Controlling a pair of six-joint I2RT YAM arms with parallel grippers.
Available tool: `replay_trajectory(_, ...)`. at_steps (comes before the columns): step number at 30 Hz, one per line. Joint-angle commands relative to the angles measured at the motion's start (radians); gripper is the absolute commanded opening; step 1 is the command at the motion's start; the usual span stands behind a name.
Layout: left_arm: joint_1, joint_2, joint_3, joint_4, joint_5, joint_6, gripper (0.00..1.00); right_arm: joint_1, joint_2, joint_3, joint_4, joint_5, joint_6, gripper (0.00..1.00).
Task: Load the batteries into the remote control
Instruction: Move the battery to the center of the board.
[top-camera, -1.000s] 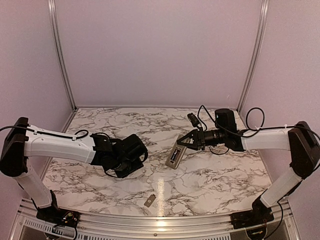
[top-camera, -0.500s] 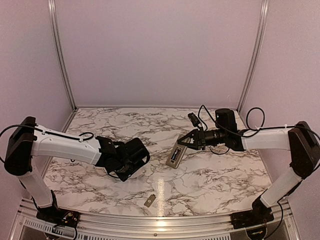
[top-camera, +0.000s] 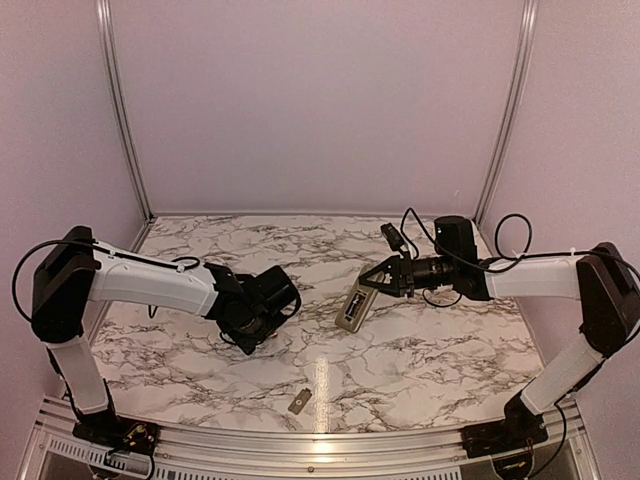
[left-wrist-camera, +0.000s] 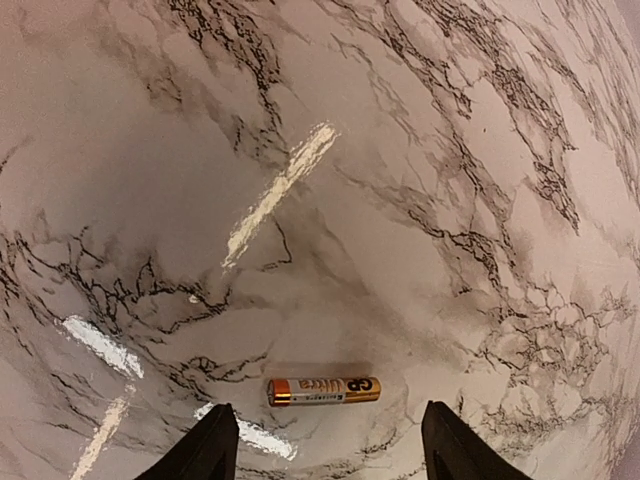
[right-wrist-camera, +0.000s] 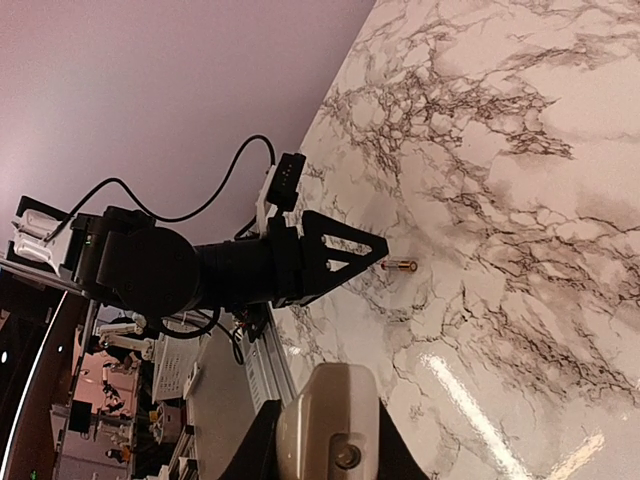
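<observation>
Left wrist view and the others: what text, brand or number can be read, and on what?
"GP": on the battery; the rest of its print is too blurred to read.
Nothing legible on the remote control in any view.

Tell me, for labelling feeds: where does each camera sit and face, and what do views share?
Top external: above and behind the robot, looking down on the marble table; both arms show, right gripper holding the remote control.
Left wrist: on the left arm, facing down; left gripper, open, above a battery.
Right wrist: on the right arm, facing across the table at the left arm; own fingers clamp the remote control.
Shared: both wrist views show the same battery.
</observation>
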Motion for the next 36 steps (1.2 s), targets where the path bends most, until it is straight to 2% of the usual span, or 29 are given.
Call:
replay_trajectory(1,0.009,0.05,0.034,-0.017,0.032,0.033,0.65,-0.009,-0.008,0.022,-0.001,-0.003,-0.008,0.0)
replay_trajectory(16,0.031,0.117,0.073,-0.007,0.076,0.036,0.62,-0.02,-0.008,0.012,0.013,-0.011,0.002,0.0)
replay_trajectory(27,0.063,0.168,0.077,-0.02,0.126,0.033,0.54,-0.039,-0.014,0.003,0.032,-0.022,0.018,0.0)
replay_trajectory(36,0.083,0.221,0.108,-0.031,0.14,0.092,0.47,-0.057,-0.014,-0.01,0.061,-0.035,0.039,0.0)
